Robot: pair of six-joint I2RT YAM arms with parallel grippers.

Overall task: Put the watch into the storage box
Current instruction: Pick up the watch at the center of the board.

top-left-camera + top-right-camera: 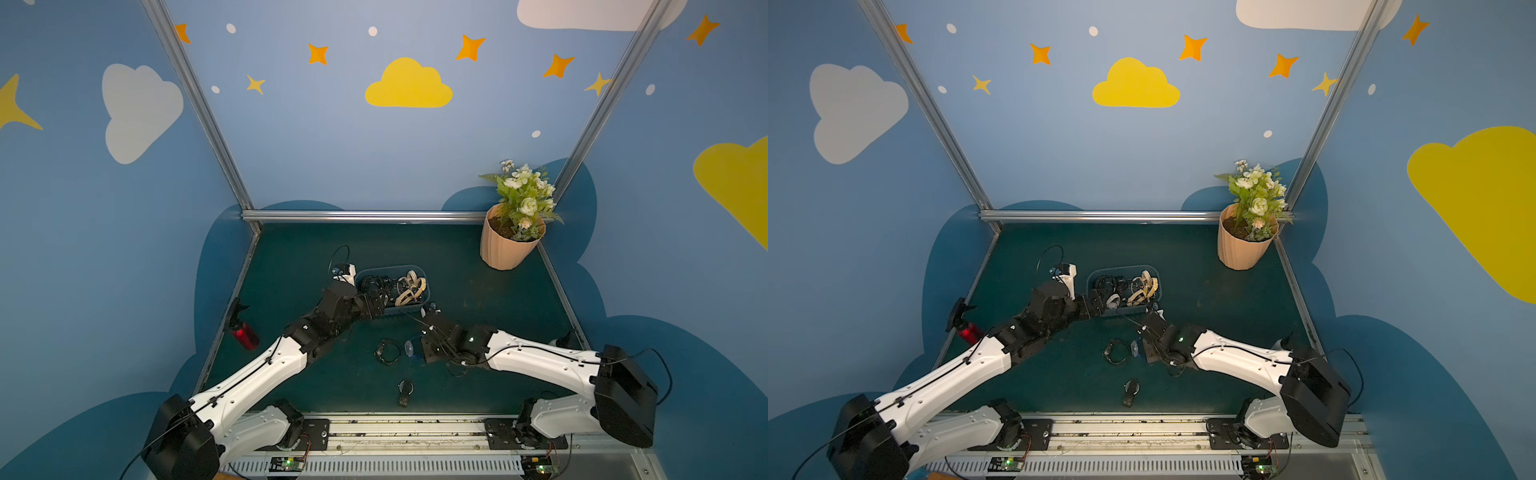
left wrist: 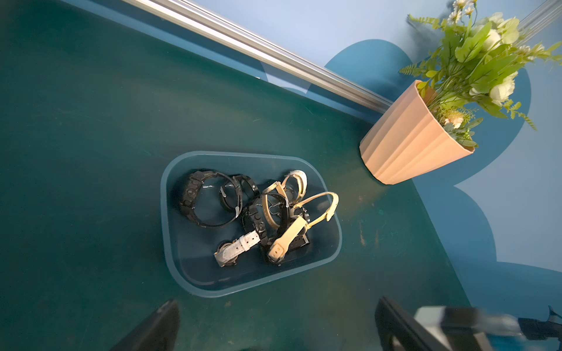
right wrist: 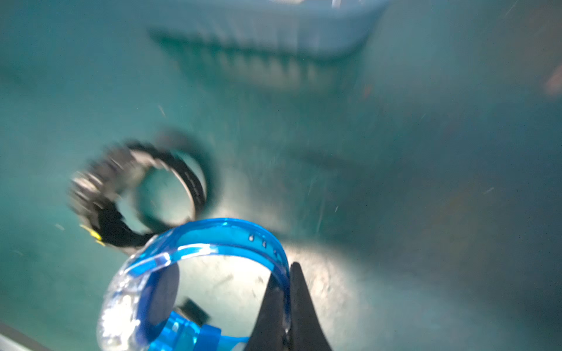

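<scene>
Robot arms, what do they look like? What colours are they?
The left arm and right arm have smooth white shells and chunky black joints, with thin black cables running along them. The left end effector and right end effector are black. A tiny green light glows on the right arm.

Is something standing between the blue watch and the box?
Nothing on the table does: the right gripper grips the blue watch, and the black watch lies aside. Only the open left gripper hangs at the box edge.
</scene>
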